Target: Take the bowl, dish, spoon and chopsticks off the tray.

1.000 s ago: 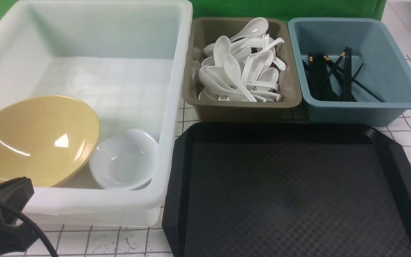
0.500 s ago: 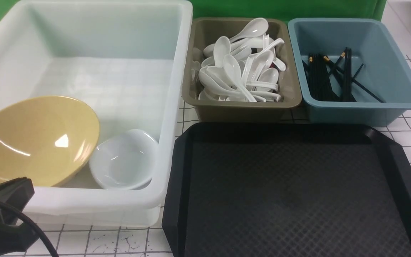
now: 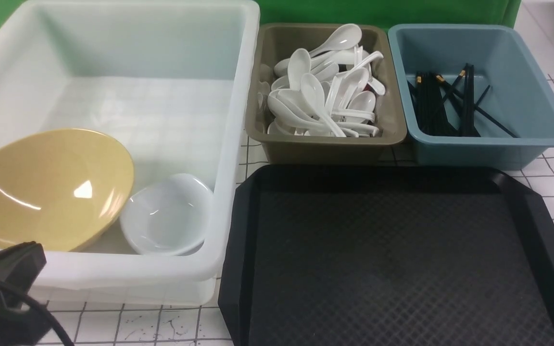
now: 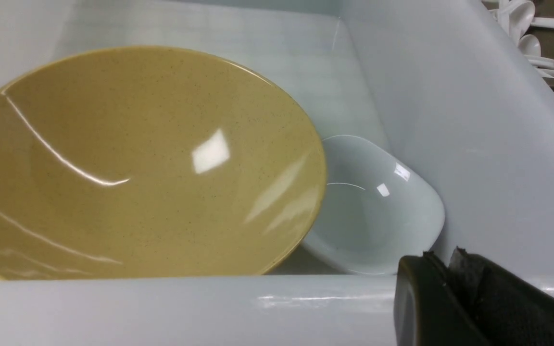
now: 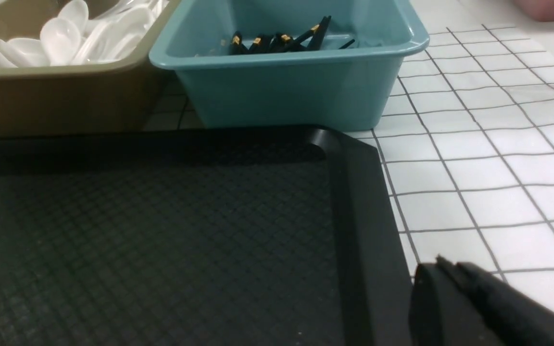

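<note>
Black tray [image 3: 392, 259] looks bare to me, with the yellow bowl [image 3: 51, 187] and white dish [image 3: 169, 216] in the white bin [image 3: 137, 269] right beside my closed, empty left hand [image 4: 443, 262], so I'd guess it's just backing off from here.

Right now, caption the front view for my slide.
Yellow bowl tilted beside the white dish in a white bin; black tray bare where visible.
</note>
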